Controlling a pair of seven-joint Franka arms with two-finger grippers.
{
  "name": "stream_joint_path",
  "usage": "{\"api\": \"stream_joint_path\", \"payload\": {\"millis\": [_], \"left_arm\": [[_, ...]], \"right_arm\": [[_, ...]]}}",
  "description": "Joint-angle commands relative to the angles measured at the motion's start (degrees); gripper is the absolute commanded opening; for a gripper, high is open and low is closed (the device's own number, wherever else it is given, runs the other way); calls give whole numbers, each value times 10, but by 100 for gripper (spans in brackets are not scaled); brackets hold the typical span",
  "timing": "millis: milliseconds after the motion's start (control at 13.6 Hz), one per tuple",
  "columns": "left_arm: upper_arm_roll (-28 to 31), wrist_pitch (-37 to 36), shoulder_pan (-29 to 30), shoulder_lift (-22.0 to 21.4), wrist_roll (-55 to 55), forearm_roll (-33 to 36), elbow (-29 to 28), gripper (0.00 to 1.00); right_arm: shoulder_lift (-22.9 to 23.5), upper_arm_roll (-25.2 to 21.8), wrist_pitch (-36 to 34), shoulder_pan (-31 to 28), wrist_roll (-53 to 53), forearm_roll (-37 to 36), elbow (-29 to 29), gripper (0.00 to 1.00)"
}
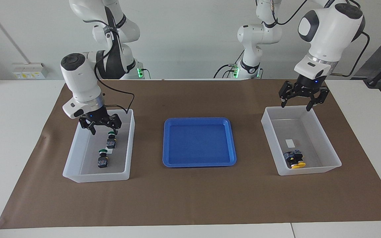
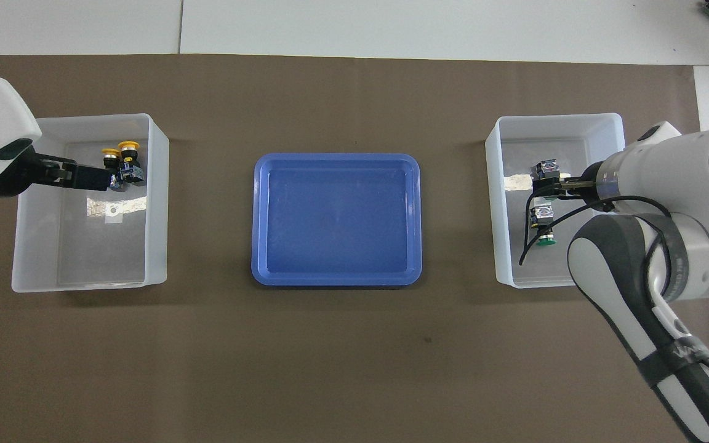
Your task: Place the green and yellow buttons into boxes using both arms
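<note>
Facing view: a white desk (image 1: 15,132) under a brown mat (image 1: 190,198) against a pale wall (image 1: 190,33). A blue tray (image 1: 199,162) sits mid-mat. The right gripper (image 1: 100,127), fingers apart, hangs over a translucent box (image 1: 74,155) holding two green buttons (image 1: 107,150). The left gripper (image 1: 299,99), fingers apart and empty, is raised over the other box (image 1: 329,148), where two yellow buttons (image 1: 294,159) lie.

Overhead view: the tray (image 2: 336,280) lies between the boxes; yellow buttons (image 2: 122,163) toward the left arm's end, green buttons (image 2: 544,212) toward the right arm's.
</note>
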Motion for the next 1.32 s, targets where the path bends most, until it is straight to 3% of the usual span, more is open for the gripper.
{"api": "stream_joint_path", "payload": {"millis": [0, 294, 515, 809, 1250], "left_arm": [[1, -75, 3, 33, -9, 16, 84, 100], [5, -145, 4, 52, -14, 14, 140, 100], [6, -151, 2, 16, -26, 14, 85, 100], [5, -177, 2, 2, -27, 14, 74, 100], [6, -157, 9, 5, -28, 32, 75, 100]], "right_arm": [[-20, 3, -74, 8, 23, -1, 48, 100], [-24, -6, -235, -2, -2, -1, 162, 100], [-45, -10, -282, -37, -31, 7, 165, 100], [-51, -9, -356, -45, -36, 3, 228, 100], [-68, -4, -365, -44, -31, -1, 226, 100]]}}
